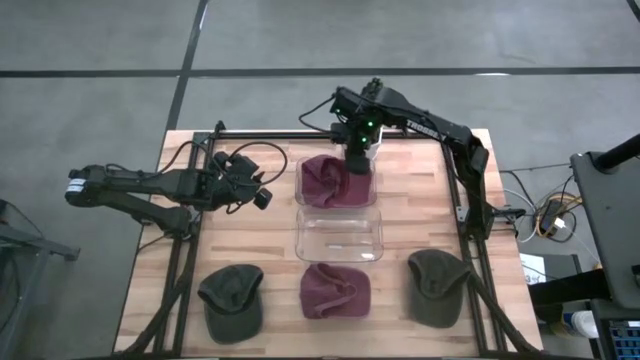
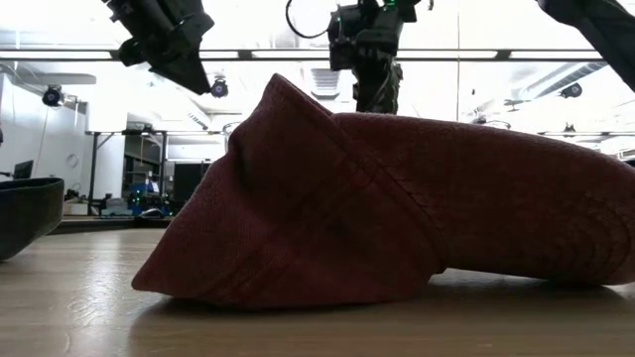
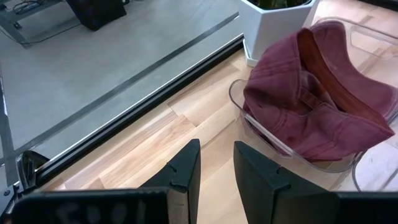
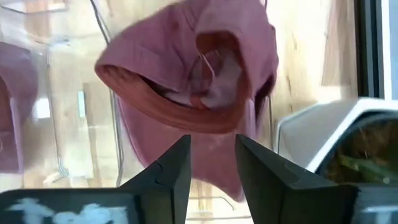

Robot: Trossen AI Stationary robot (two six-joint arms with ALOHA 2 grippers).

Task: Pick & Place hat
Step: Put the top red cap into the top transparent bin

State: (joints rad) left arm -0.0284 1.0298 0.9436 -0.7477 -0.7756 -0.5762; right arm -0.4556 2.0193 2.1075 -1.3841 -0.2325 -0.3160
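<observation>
A maroon hat (image 1: 335,180) lies crumpled in the far clear bin (image 1: 302,196), opening up, part of it draped over the bin wall (image 3: 311,99). My right gripper (image 1: 357,152) hovers over the bin's far edge, fingers narrowly open above the hat (image 4: 193,81) and touching nothing. My left gripper (image 1: 263,196) waits left of the bin, narrowly open, pointing toward it (image 3: 216,152). A second maroon hat (image 1: 335,292) rests on the table near the near edge and fills the low view (image 2: 397,208). Two dark green hats (image 1: 232,298) (image 1: 437,287) flank it.
An empty clear bin (image 1: 340,236) stands just nearer than the filled one. A white planter (image 3: 277,22) stands by the far bin's far side, close to my right gripper. A black frame rail (image 1: 300,136) runs along the table's far edge. Bare wood lies left of the bins.
</observation>
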